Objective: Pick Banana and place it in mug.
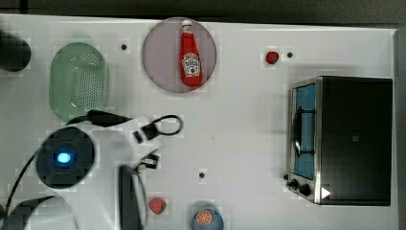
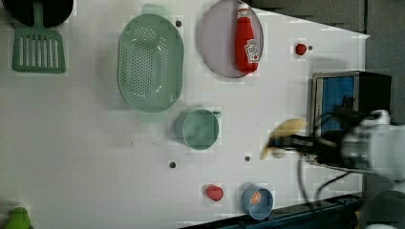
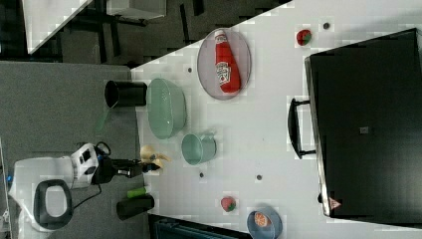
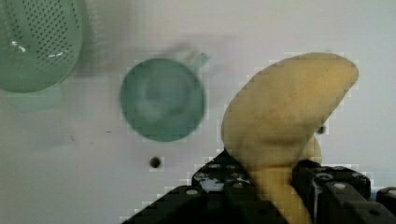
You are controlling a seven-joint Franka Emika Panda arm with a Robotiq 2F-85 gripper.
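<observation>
Clearly the gripper (image 4: 275,186) is clamped on the banana (image 4: 285,112) — in the wrist view the 2 dark fingers (image 4: 233,186) press its narrow stem end from either side, and the fat curved body sticks out past them. Gripping it near 1 end leaves most of the fruit free, which should suit lowering it tip-first into a small opening.

In the left view the banana (image 2: 285,133) is carried above the tabletop (image 2: 86,143), between the mug (image 2: 198,129) and the toaster oven (image 2: 351,95) that sits at the tabletop's edge on the left view's right. It is clear of the mug, not yet over it. The right view shows the same: banana (image 3: 151,154) in the gripper (image 3: 149,167), with the mug (image 3: 198,148) beside it and a gap between them.

The mug stands upright and empty near the middle of the tabletop, mouth up, its short handle pointing away from the colander (image 2: 150,62) just beside it. That open mouth is the target; the colander's wider bowl is the likely wrong landing if the carry overshoots.

By my reading the pick is done and the carry is under way — what is left is to bring the fruit over the mug's rim, lower it and let go. The banana looks longer than the mug is deep, so it will probably lean on the rim.
</observation>
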